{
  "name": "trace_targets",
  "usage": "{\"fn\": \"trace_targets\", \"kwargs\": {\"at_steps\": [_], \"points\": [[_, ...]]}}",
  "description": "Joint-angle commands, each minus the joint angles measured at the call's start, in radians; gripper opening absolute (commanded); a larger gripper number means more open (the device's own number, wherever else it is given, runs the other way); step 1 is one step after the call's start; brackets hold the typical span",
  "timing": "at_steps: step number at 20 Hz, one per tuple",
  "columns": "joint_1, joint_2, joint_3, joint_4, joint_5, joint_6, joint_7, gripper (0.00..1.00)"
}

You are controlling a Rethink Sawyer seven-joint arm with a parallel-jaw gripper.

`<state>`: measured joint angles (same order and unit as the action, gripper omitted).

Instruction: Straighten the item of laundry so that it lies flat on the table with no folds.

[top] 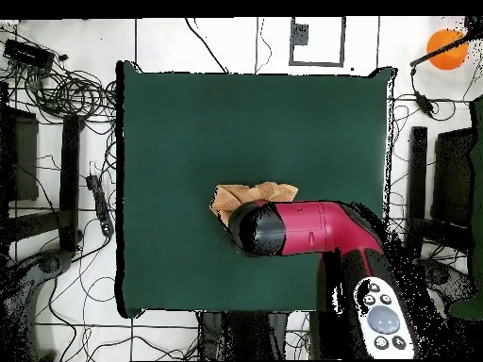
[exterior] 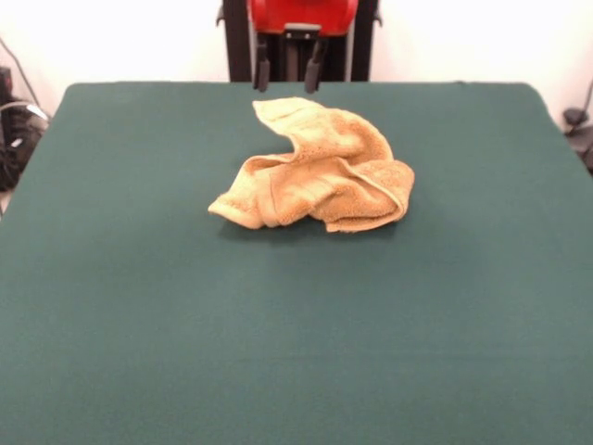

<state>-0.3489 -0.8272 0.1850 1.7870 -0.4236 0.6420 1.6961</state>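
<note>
mustard terry towel (exterior: 320,171) crumpled in a folded heap, near the middle of the dark green table (exterior: 278,352)

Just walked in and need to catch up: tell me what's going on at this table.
A red and black Sawyer arm hangs over a dark green table, where a golden-orange towel lies crumpled in a heap with several folds. The gripper is raised high above the towel and not touching it, its two fingers apart and empty. From overhead, the arm covers most of the towel. Nothing has been flattened yet.
</note>
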Motion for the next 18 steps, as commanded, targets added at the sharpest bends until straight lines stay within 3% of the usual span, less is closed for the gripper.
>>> {"fn": "trace_targets", "kwargs": {"at_steps": [1,18], "points": [[0.032,0.073,0.019,-0.012,-0.023,-0.013,0.067,1.0],[0.041,0.134,0.0,-0.024,-0.058,-0.064,0.089,1.0]]}}
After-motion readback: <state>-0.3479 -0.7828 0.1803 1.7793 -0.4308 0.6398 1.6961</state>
